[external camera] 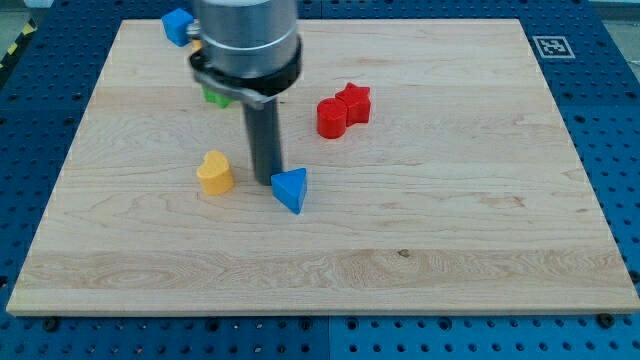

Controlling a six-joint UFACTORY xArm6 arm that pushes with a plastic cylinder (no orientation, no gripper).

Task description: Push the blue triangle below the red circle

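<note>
Just left of the blue triangle (pixel 290 188), my tip (pixel 265 180) touches it.

Pale, smooth-grained wooden board (pixel 420 250) carries matt, plastic-looking blue triangle (pixel 291 188) and red circle (pixel 331 118); the rod above is dark and matt.

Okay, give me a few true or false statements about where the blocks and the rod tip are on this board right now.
1. My tip sits just left of the blue triangle. True.
2. The red circle touches the red star. True.
3. The yellow heart lies right of the blue triangle. False: it lies to its left.
4. The blue triangle sits at the view's top. False: that is another blue block; the triangle sits mid-board.
</note>
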